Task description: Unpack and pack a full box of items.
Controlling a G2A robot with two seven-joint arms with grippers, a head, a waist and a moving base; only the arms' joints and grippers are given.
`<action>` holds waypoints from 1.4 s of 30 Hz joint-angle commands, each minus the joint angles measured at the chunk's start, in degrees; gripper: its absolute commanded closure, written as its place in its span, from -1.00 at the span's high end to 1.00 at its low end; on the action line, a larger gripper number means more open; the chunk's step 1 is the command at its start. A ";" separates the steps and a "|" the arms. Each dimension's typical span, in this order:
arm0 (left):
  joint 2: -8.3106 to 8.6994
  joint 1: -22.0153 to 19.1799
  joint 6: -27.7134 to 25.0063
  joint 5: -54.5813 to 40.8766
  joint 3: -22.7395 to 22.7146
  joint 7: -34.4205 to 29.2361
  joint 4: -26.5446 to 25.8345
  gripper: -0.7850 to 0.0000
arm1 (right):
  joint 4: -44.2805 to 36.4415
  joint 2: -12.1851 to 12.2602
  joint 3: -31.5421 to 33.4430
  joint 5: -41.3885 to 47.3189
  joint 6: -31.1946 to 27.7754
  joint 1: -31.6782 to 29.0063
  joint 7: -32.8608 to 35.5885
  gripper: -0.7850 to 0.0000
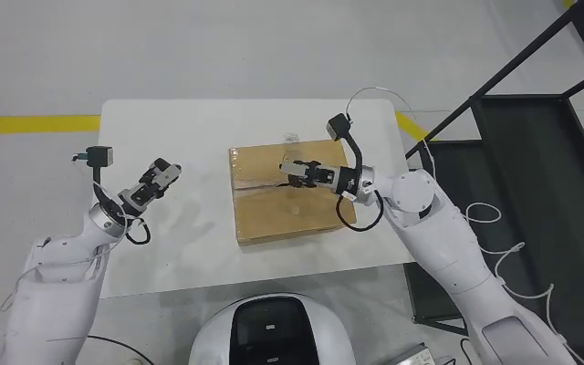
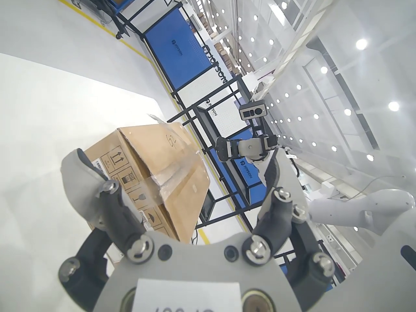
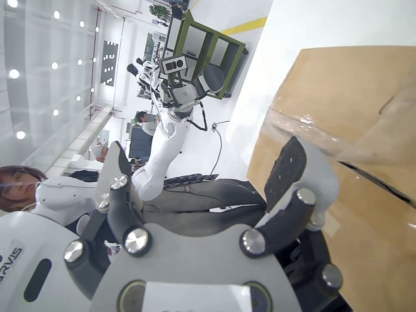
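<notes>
A white bench point(image 1: 182, 265) is occupied at its middle by a closed cardboard box point(image 1: 274, 214), its top flaps sealed along the seam with clear tape point(image 3: 292, 121) — wrinkled in places. The right fingers point(image 3: 286, 167) are held spread and empty just above the box top near that seam. The left fingers point(image 2: 81, 176) — likewise spread, nothing grasped — are held over bare bench beside the box, apart from it.

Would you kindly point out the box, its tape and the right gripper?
box point(image 1: 274, 217): top view, top flap.
tape point(image 2: 169, 176): left wrist view, over the seam.
right gripper point(image 1: 284, 171): top view, between fingertips.
</notes>
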 commanded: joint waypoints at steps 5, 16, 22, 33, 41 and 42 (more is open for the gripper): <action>0.11 -0.08 0.22 0.01 -0.20 0.56 0.58 1.00 | 0.56 -0.13 -0.39 0.99 0.05 0.47 0.34 1.00; 0.53 0.60 0.39 -0.72 -4.07 4.29 2.63 1.00 | 1.07 -1.55 -4.75 2.05 2.47 3.58 -2.08 1.00; 0.63 1.83 0.28 -1.03 -5.76 6.64 2.54 1.00 | 7.52 -4.64 -13.13 1.85 4.16 11.34 -4.40 1.00; 0.63 1.83 0.28 -1.03 -5.76 6.64 2.54 1.00 | 17.35 -9.87 -22.85 1.06 5.20 19.03 -8.92 1.00; 0.63 1.83 0.28 -1.03 -5.76 6.64 2.54 1.00 | 20.64 -12.13 -25.50 1.51 7.34 20.29 -9.12 1.00; 0.63 1.83 0.28 -1.03 -5.76 6.64 2.54 1.00 | 20.72 -12.32 -25.62 1.53 7.58 20.30 -9.20 1.00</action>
